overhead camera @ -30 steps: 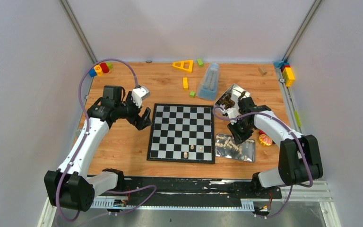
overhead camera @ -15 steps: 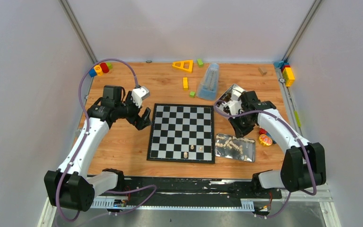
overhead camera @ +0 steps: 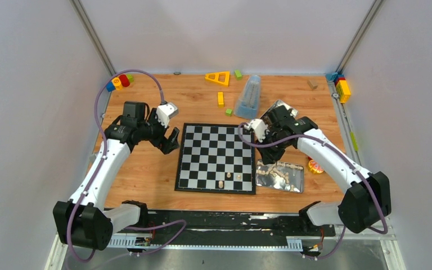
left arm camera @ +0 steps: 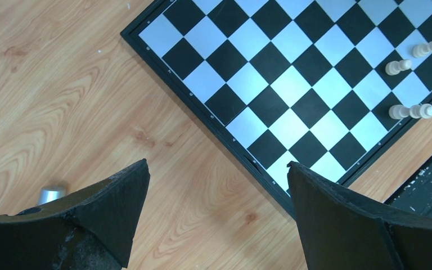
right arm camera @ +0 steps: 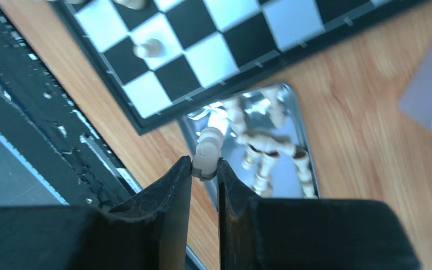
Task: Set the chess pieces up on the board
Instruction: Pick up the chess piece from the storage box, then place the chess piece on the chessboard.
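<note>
My right gripper (right arm camera: pixel 204 169) was closed on a small pale cream chess piece (right arm camera: pixel 207 149), pinching its base above the shiny metal tin (overhead camera: pixel 264 183) of loose cream chessmen, just right of the flat black-and-white checkered chessboard (overhead camera: pixel 202 147). Three cream pieces (overhead camera: pixel 228 175) sat near the board's near right corner. My left gripper (left arm camera: pixel 216 166) hung wide open and empty over the wooden table (left arm camera: pixel 62 84), beside the board's left edge.

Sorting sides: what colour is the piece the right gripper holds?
Pale cream; the piece shows best in right wrist view.
</note>
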Available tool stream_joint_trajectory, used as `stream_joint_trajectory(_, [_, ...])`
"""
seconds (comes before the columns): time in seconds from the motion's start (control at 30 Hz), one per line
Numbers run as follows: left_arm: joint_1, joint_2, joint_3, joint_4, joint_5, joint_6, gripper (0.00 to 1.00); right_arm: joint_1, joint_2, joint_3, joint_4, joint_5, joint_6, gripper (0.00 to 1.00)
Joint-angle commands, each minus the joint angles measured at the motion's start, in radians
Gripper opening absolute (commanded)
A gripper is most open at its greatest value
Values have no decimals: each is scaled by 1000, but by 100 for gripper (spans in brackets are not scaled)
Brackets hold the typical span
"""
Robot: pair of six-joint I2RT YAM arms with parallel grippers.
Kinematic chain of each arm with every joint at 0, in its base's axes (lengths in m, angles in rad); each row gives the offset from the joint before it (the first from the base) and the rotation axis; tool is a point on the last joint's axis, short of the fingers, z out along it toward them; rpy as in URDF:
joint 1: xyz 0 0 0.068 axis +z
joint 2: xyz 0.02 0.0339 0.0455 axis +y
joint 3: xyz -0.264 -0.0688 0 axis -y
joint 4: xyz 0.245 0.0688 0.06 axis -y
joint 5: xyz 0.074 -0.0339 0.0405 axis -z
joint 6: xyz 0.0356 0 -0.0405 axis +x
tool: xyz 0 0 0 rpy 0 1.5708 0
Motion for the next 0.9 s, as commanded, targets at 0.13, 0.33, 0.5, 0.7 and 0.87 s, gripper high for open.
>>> stream_joint_trajectory(0.13, [7, 7, 14, 66, -139, -44, 100, 240, 132, 116, -11, 7, 25, 4])
stream_joint_trajectory(0.33, [7, 5, 0, 100, -279, -75, 100, 363, 215, 168, -28, 4, 8, 4])
stream_joint_trajectory(0.5, [7, 8, -1, 101, -296, -78, 100, 427, 276, 178, -24, 10, -4, 4])
stream_joint_trajectory(0.7, [7, 5, 1, 97, -290, -75, 100, 444, 323, 182, -5, 29, -6, 4])
stream_joint_trajectory(0.87, [7, 8, 0, 97, -282, -72, 100, 451, 331, 170, 8, 28, -1, 4])
